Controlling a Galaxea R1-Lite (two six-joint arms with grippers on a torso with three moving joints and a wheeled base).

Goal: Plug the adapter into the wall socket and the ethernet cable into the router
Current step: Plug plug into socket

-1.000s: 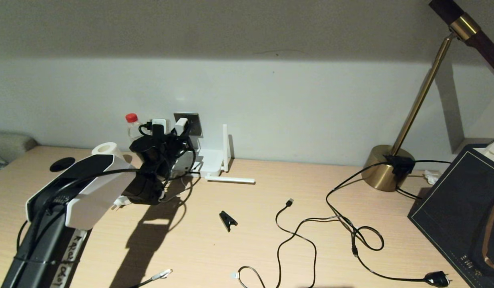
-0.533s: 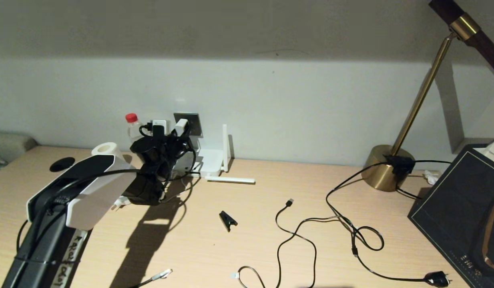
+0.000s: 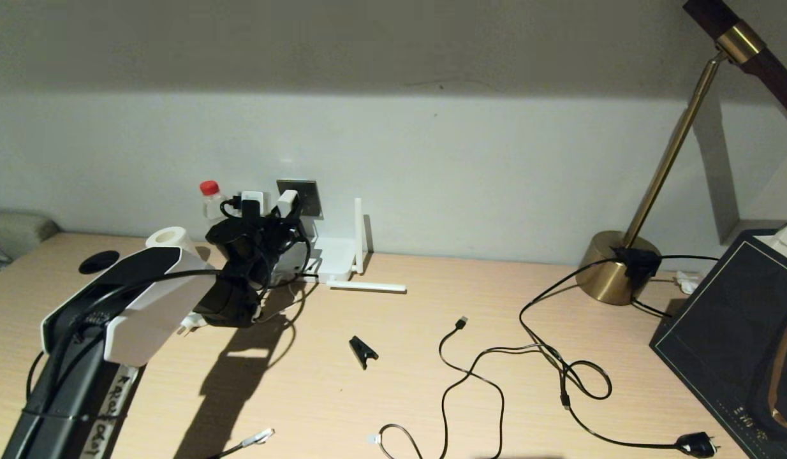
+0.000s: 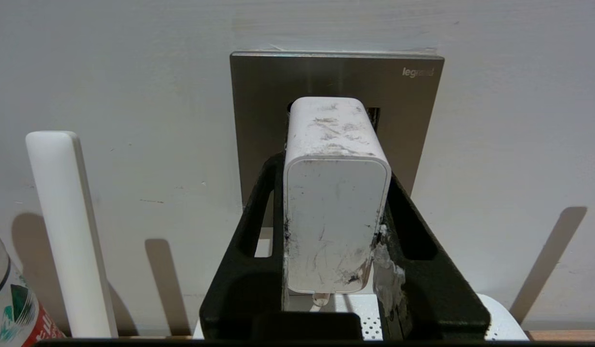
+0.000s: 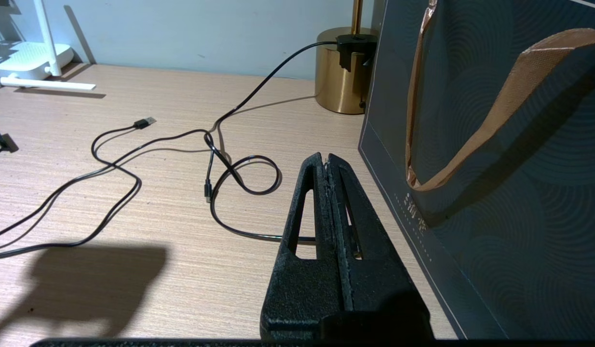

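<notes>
- The pale wood-grain table (image 3: 432, 389) runs up to a plain white wall, so the wall fittings sit low, just above its surface, within the arm's reach.
- A dark patterned paper bag with tan handles (image 5: 495, 168) stands at the table's right end. The right tool (image 5: 329, 161) hangs beside it over the table, its two black fingers pressed together on nothing, parked well away from the work.
- The brass lamp with a round base (image 3: 613, 268) stands by the wall to the right. A thin black cord loops from it across the table.
- The flat white router with slim stick antennas (image 3: 335, 258) lies against the wall just below and to the right of the socket; one antenna stands up, another lies flat on the table.
- The square dark grey metal wall socket (image 4: 408, 125) faces the left wrist camera squarely, which suggests the arm is lined up for a straight push.
- The scuffed white block-shaped adapter (image 4: 336, 202) is gripped between the black fingers of the left tool (image 4: 333, 168), clamped by its two side faces so its front end stays free. That end is at the socket face, and its prongs are hidden, so I judge it at or near full insertion but cannot confirm seating.
- The black ethernet cable's clear-clip end (image 3: 258, 437) lies at the near table edge, untouched; that half of the task remains.
</notes>
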